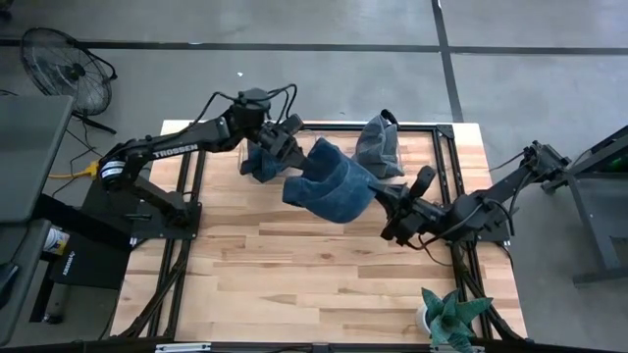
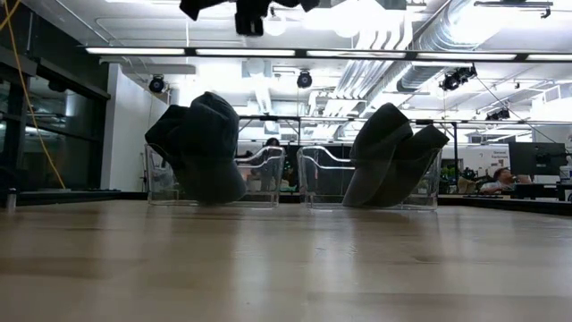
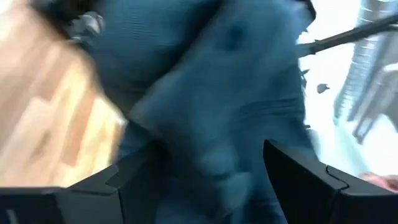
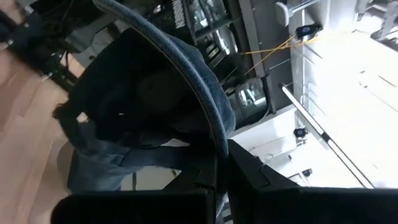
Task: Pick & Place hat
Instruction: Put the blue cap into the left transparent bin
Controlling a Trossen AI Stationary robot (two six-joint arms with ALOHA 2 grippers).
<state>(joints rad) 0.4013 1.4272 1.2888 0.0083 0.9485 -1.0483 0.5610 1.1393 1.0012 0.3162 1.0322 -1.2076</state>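
You have a blue denim hat (image 1: 332, 182) held up in the air between the two arms, over the middle of the bench's far half. The right gripper (image 1: 378, 192) is clamped on the hat's brim; in the right wrist view the brim's edge (image 4: 208, 118) runs down into the closed fingers (image 4: 249, 171). The left gripper (image 1: 291, 149) sits at the hat's other side, its fingers (image 3: 134, 180) spread apart with the denim (image 3: 224, 112) lying between them and not pinched.

Behind them, along the far edge of the bench (image 1: 294, 265), you see two clear bins. The bin toward the far left corner (image 2: 259, 183) holds a dark hat (image 2: 201, 148), and the bin toward the far right corner (image 2: 326, 183) holds another hat (image 2: 389, 152) that sticks up above its rim. At the near right corner stands a small potted plant (image 1: 449, 316).
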